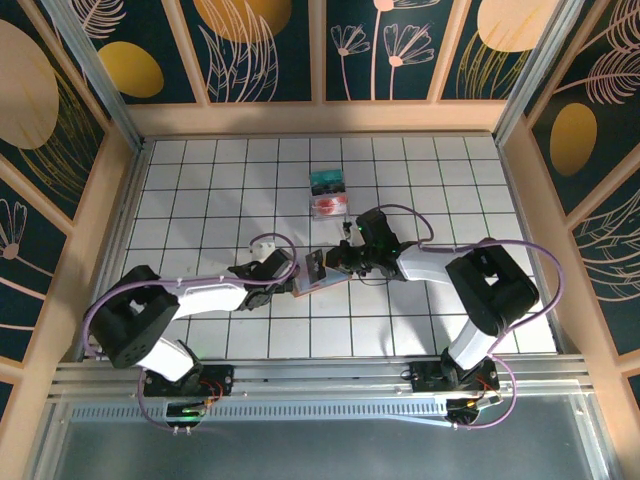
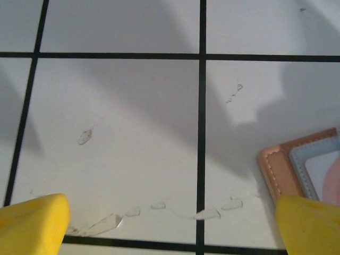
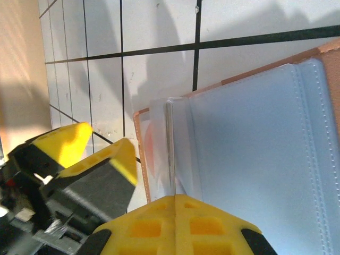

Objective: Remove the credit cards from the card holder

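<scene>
- The card holder (image 1: 318, 274) lies open on the white tiled table (image 1: 200, 180), near its middle and between the two grippers. Its blue-grey inside faces up and its tan leather rim shows around the edge.
- The right gripper (image 1: 345, 262) reaches the holder from the right. In the right wrist view its yellow fingertips (image 3: 175, 212) are pressed together on the thin edge of a dark card (image 3: 159, 138). That card stands out of the holder's pocket (image 3: 255, 143) and another, with a reddish patch on it, is still in the holder.
- The left gripper (image 1: 290, 274) sits low over the table just left of the holder. Its fingers (image 2: 32, 223) are spread wide, with bare tile between them.
- A corner of the holder (image 2: 279, 172) lies just beside the left gripper's right fingertip. Whether the two touch cannot be told.
- A teal-and-black box (image 1: 326, 181) and a clear box with red and white in it lie side by side on the table. They are farther back, apart from the holder and from both grippers.
</scene>
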You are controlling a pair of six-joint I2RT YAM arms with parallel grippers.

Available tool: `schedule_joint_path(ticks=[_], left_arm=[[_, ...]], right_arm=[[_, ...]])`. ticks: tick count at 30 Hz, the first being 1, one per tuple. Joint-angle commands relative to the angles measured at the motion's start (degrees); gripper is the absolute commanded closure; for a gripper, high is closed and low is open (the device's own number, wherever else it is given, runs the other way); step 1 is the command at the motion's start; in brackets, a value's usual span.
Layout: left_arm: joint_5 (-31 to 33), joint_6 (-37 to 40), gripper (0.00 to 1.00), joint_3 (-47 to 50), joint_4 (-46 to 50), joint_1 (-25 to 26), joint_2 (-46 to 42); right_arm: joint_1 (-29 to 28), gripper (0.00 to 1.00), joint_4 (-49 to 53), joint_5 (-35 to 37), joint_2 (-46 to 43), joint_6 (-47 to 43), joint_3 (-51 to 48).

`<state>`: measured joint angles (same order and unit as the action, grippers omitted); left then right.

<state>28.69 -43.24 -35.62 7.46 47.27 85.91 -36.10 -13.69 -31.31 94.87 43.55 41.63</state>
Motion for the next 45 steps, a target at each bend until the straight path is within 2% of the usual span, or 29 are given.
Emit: schedule_joint_path(ticks=[1, 6, 17, 29, 32, 39, 45], left_arm=[[-0.41, 2.94, 0.01, -3.13, 2.88, 0.16, -4.22], [-2.35, 5.03, 0.01, -5.05, 1.09, 0.2, -4.06], [-4.4, 7.56, 0.01, -8.15, -1.75, 1.07, 6.9], [-6.27, 7.66, 0.01, -7.32, -3.68, 1.16, 10.51], [-6.12, 7.3, 0.01, -6.81, -3.68, 1.15, 10.08], [-5.32, 5.35, 0.01, -5.05, -3.33, 1.16, 8.13], [-2.56, 3.16, 0.01, -4.2, -2.82, 1.14, 3.35]], right_arm=[[0.17, 1.0, 0.42, 0.9, -1.86, -1.01, -0.73], [0.15, 1.0, 0.09, 0.82, -2.06, -0.93, -0.93], [-0.08, 1.0, -2.44, -0.46, -1.25, 0.7, -1.41], [-2.25, 0.8, -5.21, -2.35, 2.07, 1.87, 0.22], [-2.58, 0.79, -4.78, -1.94, 2.91, 1.71, 0.81], [-2.08, 0.97, 0.35, 2.38, 0.96, -0.54, 1.44], [-0.49, 1.0, 5.64, 6.74, -3.55, -3.19, 1.35]])
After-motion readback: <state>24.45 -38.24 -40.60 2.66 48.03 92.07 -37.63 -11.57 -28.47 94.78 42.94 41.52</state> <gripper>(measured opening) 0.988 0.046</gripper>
